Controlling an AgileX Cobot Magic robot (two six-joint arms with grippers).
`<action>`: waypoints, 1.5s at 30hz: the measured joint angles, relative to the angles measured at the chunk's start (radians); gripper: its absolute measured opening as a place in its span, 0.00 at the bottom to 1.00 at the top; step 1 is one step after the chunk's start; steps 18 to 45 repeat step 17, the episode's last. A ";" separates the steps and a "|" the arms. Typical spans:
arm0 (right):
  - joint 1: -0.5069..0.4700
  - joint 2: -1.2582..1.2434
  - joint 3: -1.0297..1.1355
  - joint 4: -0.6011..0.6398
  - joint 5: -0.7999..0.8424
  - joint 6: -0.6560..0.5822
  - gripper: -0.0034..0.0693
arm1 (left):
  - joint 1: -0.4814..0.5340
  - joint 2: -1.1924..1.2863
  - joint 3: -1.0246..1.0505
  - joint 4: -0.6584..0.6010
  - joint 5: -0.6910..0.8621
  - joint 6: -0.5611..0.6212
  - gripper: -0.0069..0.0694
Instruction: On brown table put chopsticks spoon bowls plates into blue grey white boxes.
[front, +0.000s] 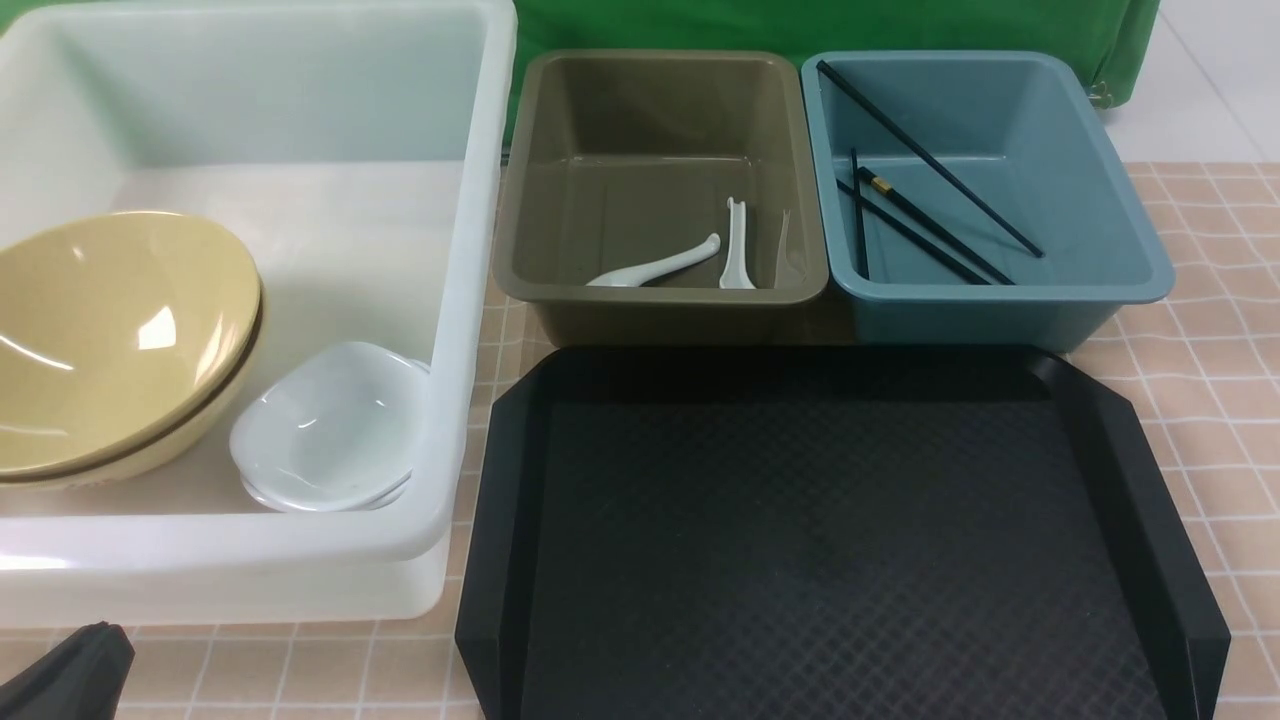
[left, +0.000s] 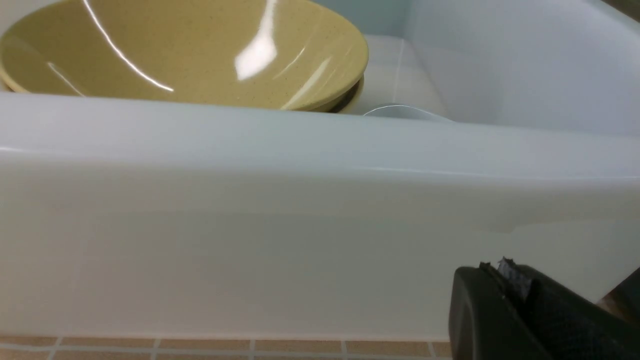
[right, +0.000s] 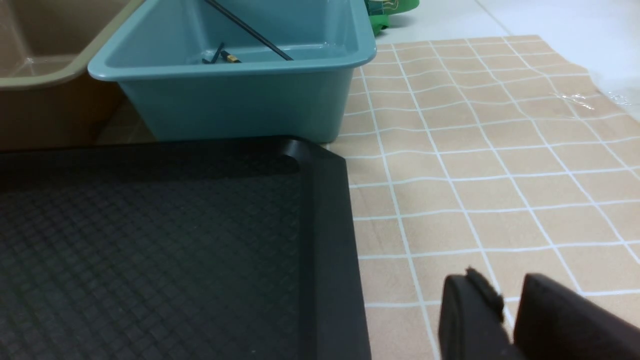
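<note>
The white box (front: 470, 300) on the left holds stacked yellow bowls (front: 110, 340) and stacked small white bowls (front: 330, 430). The grey box (front: 660, 300) holds white spoons (front: 660, 268). The blue box (front: 1000, 290) holds several black chopsticks (front: 930, 225). My left gripper (front: 70, 670) sits low at the front left, outside the white box's near wall (left: 300, 225); in its wrist view the left gripper (left: 505, 272) is shut and empty. My right gripper (right: 510, 290) hovers over the tablecloth beside the black tray, its jaws a narrow gap apart and empty. It is out of the front view.
A black tray (front: 830, 540) with nothing on it lies in front of the grey and blue boxes; its right rim (right: 325, 240) is close to my right gripper. Checked tablecloth (right: 500, 150) stretches to the right. A green cloth (front: 800, 25) hangs behind the boxes.
</note>
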 joint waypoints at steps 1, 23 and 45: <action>0.000 0.000 0.000 0.000 0.000 0.000 0.31 | 0.000 0.000 0.000 0.000 0.000 0.000 0.08; 0.000 0.000 0.000 0.000 0.000 0.000 0.32 | 0.000 0.000 0.000 0.000 0.000 -0.001 0.08; 0.000 0.000 0.000 0.000 0.000 0.000 0.32 | 0.000 0.000 0.000 0.000 0.000 -0.001 0.08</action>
